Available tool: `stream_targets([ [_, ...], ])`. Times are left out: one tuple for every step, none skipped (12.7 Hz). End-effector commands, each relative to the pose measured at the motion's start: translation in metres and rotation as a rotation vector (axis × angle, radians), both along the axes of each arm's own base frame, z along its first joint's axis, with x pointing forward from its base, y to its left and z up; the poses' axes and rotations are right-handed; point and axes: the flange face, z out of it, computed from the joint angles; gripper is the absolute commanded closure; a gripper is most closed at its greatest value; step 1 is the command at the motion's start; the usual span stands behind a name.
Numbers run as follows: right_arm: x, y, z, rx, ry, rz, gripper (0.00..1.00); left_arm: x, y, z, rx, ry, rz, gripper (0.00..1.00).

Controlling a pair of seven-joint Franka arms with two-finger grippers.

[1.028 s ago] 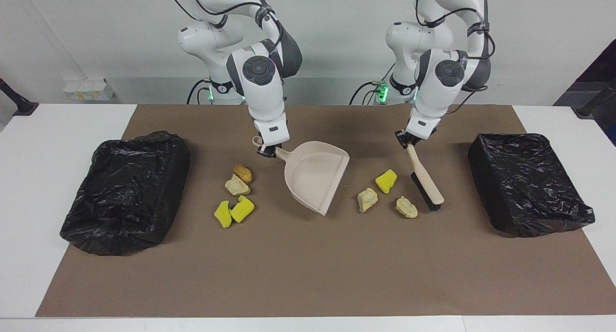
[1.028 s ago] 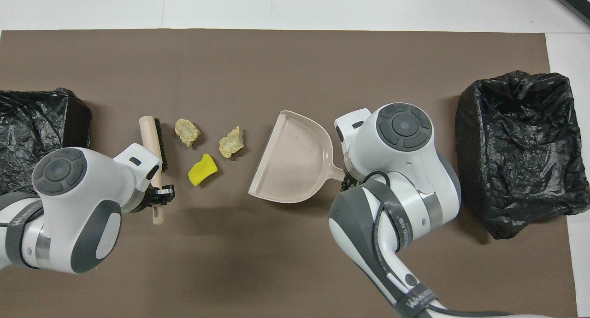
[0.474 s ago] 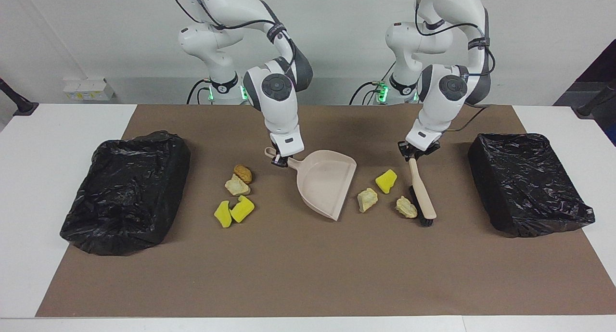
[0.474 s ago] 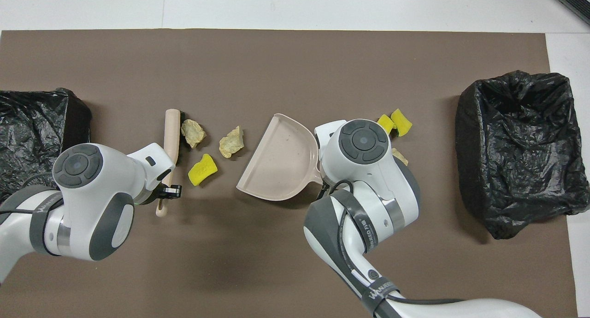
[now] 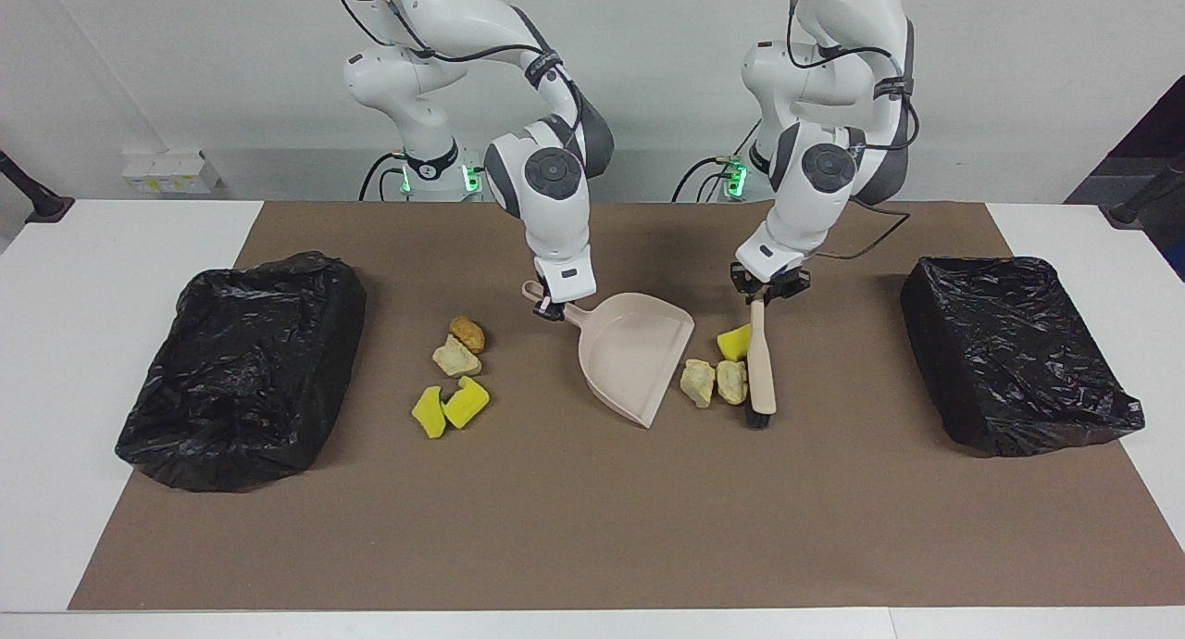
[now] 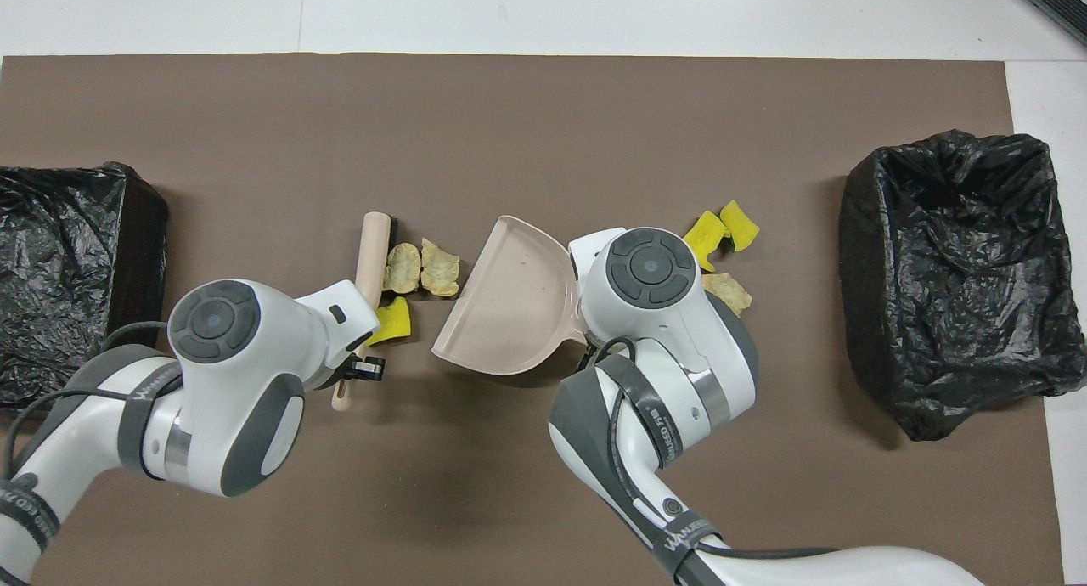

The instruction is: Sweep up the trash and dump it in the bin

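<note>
My left gripper (image 5: 766,294) is shut on the handle of a beige brush (image 5: 761,370) that lies with its bristles on the mat. My right gripper (image 5: 550,310) is shut on the handle of the beige dustpan (image 5: 634,343), whose open lip faces the brush. Between the lip and the brush lie three pieces of trash: two beige chunks (image 5: 697,382) (image 5: 731,381) side by side, the second against the brush, and a yellow chunk (image 5: 736,342). Several more chunks (image 5: 455,356) lie beside the dustpan toward the right arm's end. In the overhead view the brush (image 6: 371,246) adjoins the beige chunks (image 6: 402,267).
A black-lined bin (image 5: 245,366) stands at the right arm's end of the brown mat. A second black-lined bin (image 5: 1014,352) stands at the left arm's end. White tabletop (image 5: 56,389) borders the mat.
The left gripper has swept the brush toward the dustpan, pushing the three chunks closer together and up to its lip. The right gripper has shifted the dustpan a little toward them.
</note>
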Motion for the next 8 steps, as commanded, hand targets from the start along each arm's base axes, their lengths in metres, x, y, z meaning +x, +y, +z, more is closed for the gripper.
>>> stream_targets([
  [0.000, 0.002, 0.000, -0.002, -0.029, -0.003, 1.00, -0.017, -0.044, 0.002, -0.020, -0.003, -0.104, 1.00],
  [0.000, 0.002, 0.000, -0.002, -0.030, -0.004, 1.00, -0.028, -0.062, 0.003, -0.032, 0.000, -0.136, 1.00],
  [0.000, 0.002, 0.000, -0.002, -0.030, -0.006, 1.00, -0.035, -0.078, 0.007, -0.069, 0.010, -0.133, 1.00],
  [0.000, 0.002, 0.000, -0.002, -0.030, -0.006, 1.00, -0.038, -0.094, 0.014, -0.101, 0.016, -0.137, 1.00],
  [0.000, 0.002, 0.000, -0.003, -0.029, -0.006, 1.00, -0.039, -0.113, 0.026, -0.125, 0.013, -0.145, 1.00],
  [0.000, 0.002, 0.000, -0.003, -0.029, -0.006, 1.00, -0.036, -0.117, 0.037, -0.133, 0.014, -0.145, 1.00],
  [0.001, 0.001, 0.000, -0.003, -0.029, -0.007, 1.00, -0.034, -0.114, 0.049, -0.132, 0.025, -0.138, 1.00],
  [0.000, 0.002, 0.000, -0.002, -0.030, -0.006, 1.00, -0.037, -0.110, 0.054, -0.119, 0.056, -0.124, 1.00],
])
